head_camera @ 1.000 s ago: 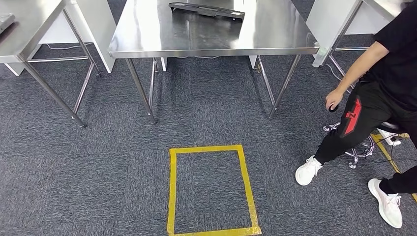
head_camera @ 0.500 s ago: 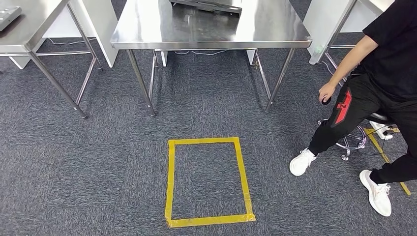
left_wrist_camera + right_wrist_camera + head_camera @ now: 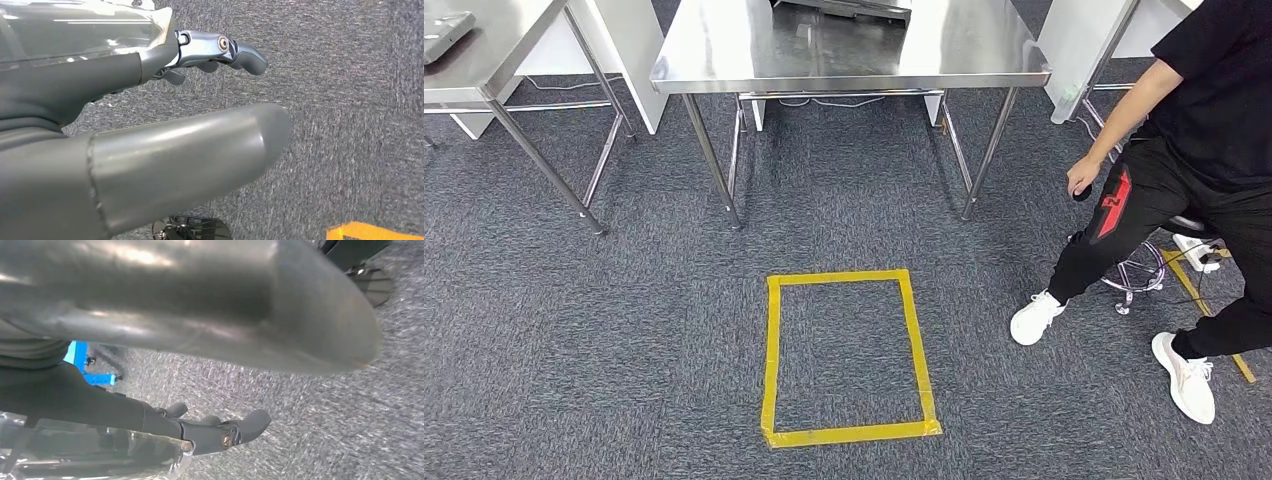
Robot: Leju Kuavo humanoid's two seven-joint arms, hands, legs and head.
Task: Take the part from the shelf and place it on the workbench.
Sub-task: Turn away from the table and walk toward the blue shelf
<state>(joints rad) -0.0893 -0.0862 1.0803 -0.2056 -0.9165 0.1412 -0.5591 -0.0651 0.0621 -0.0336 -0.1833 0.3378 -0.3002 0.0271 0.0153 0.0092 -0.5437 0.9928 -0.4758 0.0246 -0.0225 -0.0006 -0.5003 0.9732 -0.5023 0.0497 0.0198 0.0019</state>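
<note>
Even overhead light fills my head view; the steel tabletop (image 3: 724, 50) glares with pale reflections and throws soft shadows on the carpet (image 3: 574, 340). At my wrists, each robot hand's thumb (image 3: 190, 160) looms blurred, streaked with highlights

Floor: grey carpet (image 3: 604, 330) with a yellow tape rectangle (image 3: 771, 350).
Right side: a seated person (image 3: 1194, 150), white shoes (image 3: 1036, 318).

The table (image 3: 724, 50) at twelve o'clock is polished steel, glossy enough to mirror the dark part (image 3: 844, 8) lying on it. The floor (image 3: 624, 330) is rough grey carpet, marked with a rectangle of shiny yellow tape (image 3: 771, 350). The left hand (image 3: 150, 150) shows smooth matt grey plastic, its fingers (image 3: 240, 50) metal with grey tips.
</note>
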